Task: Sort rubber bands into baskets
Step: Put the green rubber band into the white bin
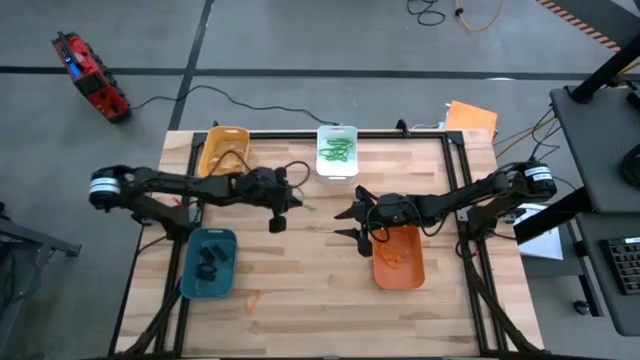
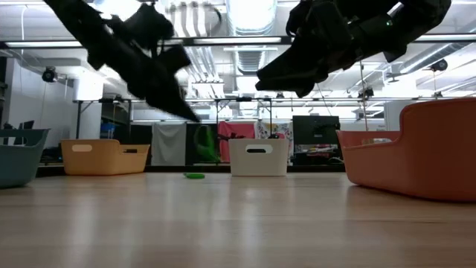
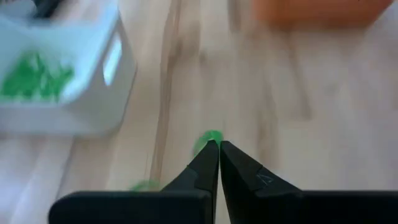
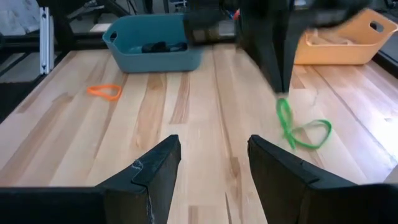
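From above, the left gripper [image 1: 283, 213] hangs mid-table near the white basket [image 1: 337, 150]; the right gripper [image 1: 352, 222] waits beside the orange basket [image 1: 399, 262], fingers spread. In the right wrist view, the left fingers are shut, empty, above a green band [image 4: 298, 127] lying on the table [image 4: 186, 124]. Next, I judge: open the left fingers, lower them to the band and grasp it.

Four baskets stood on the table: one yellow basket [image 1: 222, 148], one white basket [image 1: 337, 152], one teal basket [image 1: 208, 263] and one orange basket [image 1: 398, 257]. Two loose rubber bands were countable: one green band [image 4: 303, 132] and one orange band [image 4: 104, 91]. Two arms were present.
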Tool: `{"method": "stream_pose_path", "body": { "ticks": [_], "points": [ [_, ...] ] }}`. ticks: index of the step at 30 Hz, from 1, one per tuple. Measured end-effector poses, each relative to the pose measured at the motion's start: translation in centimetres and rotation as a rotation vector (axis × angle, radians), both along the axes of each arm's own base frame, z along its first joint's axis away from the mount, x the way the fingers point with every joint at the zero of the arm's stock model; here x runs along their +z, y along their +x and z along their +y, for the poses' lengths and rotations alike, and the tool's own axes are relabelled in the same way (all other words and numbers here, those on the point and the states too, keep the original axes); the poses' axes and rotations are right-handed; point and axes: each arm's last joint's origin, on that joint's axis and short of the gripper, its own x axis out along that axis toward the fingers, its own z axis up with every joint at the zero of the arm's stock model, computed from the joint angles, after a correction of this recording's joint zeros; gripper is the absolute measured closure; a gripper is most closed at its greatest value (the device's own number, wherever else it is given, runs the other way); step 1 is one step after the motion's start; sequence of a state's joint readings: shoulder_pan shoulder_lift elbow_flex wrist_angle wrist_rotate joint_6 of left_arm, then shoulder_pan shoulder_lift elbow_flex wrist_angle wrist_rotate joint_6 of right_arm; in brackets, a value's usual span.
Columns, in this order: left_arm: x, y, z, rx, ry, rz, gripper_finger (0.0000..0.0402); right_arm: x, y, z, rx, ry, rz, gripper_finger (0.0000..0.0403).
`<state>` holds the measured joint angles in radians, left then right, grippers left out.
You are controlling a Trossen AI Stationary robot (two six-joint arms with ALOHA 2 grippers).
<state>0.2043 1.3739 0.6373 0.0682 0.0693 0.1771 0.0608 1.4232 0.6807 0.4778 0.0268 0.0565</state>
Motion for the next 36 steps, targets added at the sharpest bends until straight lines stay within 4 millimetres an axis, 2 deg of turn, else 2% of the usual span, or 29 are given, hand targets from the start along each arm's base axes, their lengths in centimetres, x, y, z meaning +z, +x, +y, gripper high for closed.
{"method": "stream_pose_path", "body": {
  "ticks": [7, 13, 18, 22, 28, 31, 36],
  "points": [
    [3.8, -1.0, -1.4, -0.020, -0.049, -0.188, 0.0402, -1.0, 1.0, -0.2, -0.055, -0.069, -0.045, 0.0220],
    [4.1, -1.3, -2.9, -0.066, -0.078, -0.186, 0.0402, -2.6, 1.6, -0.3, -0.090, -0.108, -0.021, 0.0220],
    [1.7, -1.1, -3.8, -0.093, -0.096, -0.088, 0.0402, -3.4, 1.7, -0.4, -0.131, -0.086, 0.012, 0.0220],
    [-0.9, -0.2, -4.2, -0.107, -0.101, -0.043, 0.0395, -2.8, 1.3, -0.4, -0.138, -0.080, 0.029, 0.0220],
    [-3.8, 1.9, -4.1, -0.115, -0.069, -0.069, 0.0341, -1.0, 0.0, -0.3, -0.149, -0.041, 0.065, 0.0220],
    [-5.1, 2.9, -3.7, -0.035, -0.007, -0.031, 0.0307, -0.2, -0.6, -0.1, -0.146, -0.027, 0.071, 0.0220],
    [-7.3, 3.3, -3.4, 0.030, 0.059, 0.051, 0.0269, 0.4, -1.1, 0.5, -0.129, -0.019, 0.067, 0.0220]
  ]
}}
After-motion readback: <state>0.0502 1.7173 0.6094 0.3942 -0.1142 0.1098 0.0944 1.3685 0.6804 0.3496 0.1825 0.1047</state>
